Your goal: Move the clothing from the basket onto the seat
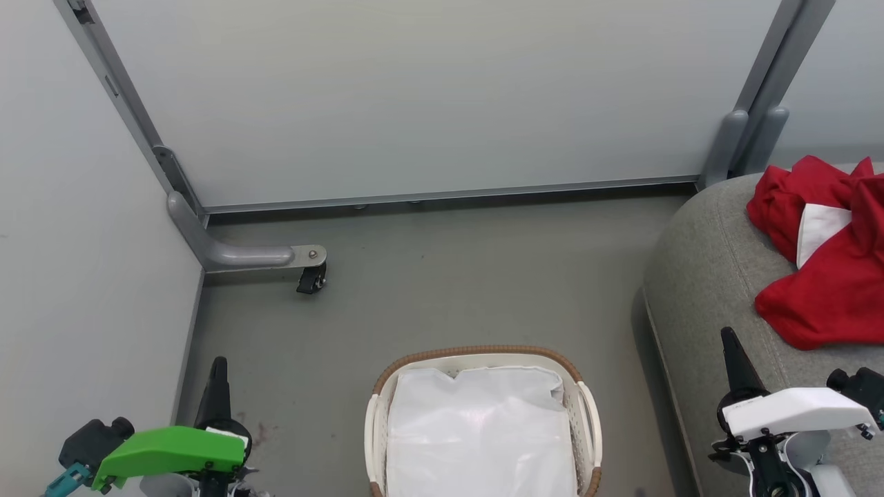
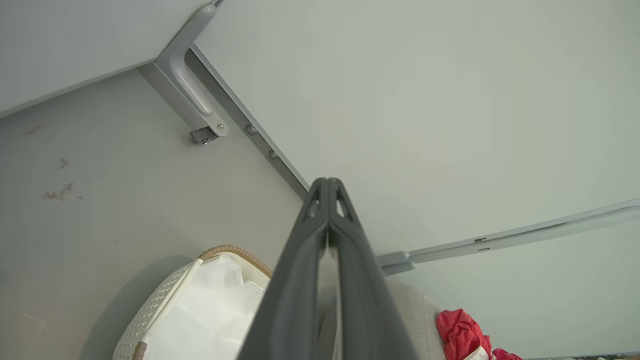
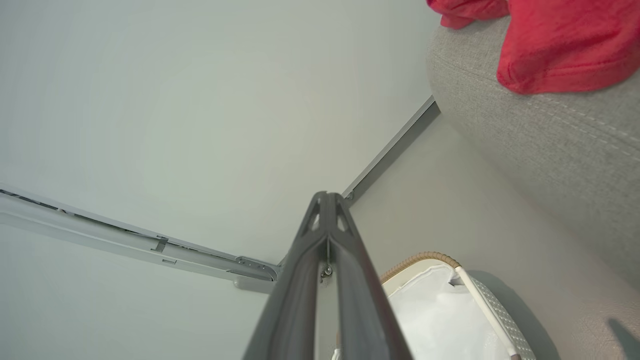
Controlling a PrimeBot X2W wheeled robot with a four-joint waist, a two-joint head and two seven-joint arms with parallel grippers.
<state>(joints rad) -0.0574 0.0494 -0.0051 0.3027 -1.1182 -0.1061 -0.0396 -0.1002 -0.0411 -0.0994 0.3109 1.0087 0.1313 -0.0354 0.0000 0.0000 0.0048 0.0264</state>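
The red clothing lies heaped on the grey seat at the right, with a white panel showing in its folds; it also appears in the wrist views. The white basket with its brown rim stands on the floor at bottom centre, holding a white liner. My left gripper is shut and empty at the lower left of the basket. My right gripper is shut and empty beside the seat's front edge, below the clothing.
Grey partition panels wall in the floor behind and to the left. A panel foot with a caster juts onto the floor at the left. Open floor lies between the basket and the back panel.
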